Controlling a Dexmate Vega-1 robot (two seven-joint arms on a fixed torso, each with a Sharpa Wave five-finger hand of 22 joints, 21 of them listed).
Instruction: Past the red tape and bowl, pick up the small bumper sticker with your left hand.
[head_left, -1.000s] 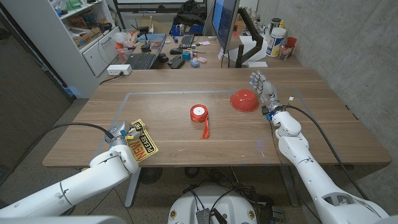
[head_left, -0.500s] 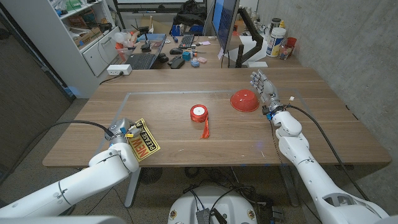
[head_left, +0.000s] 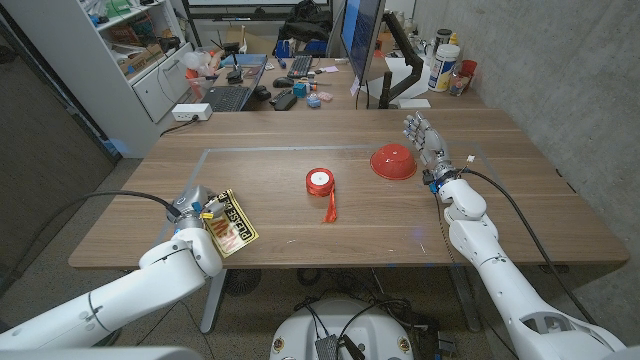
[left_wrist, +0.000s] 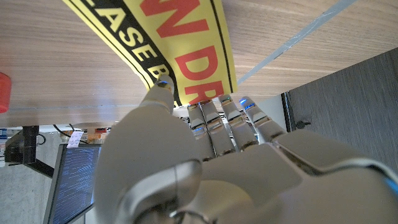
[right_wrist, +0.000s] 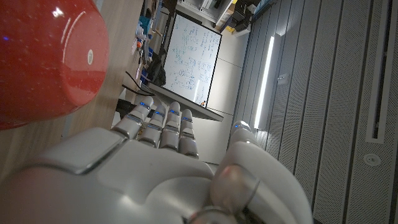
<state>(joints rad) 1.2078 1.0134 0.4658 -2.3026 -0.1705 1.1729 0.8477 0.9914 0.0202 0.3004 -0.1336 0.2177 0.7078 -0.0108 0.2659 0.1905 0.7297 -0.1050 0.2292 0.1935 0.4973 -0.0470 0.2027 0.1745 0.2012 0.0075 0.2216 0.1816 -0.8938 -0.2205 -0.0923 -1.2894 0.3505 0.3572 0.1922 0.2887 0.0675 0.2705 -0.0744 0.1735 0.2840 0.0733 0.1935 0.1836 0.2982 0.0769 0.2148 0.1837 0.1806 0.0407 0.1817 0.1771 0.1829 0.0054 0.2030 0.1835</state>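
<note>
My left hand pinches the bumper sticker, thumb against fingers, well left of the red tape near the table's front edge. I should grip firmly and lift straight. My right hand stands open-fingered beside the bowl.

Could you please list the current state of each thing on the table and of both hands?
bumper sticker: pinched at its edge by the left hand, by the near left table edge.
red tape: lying flat, a strip trailing loose.
bowl: upside down, untouched.
left hand: grips the sticker.
right hand: open, beside the bowl.
</note>
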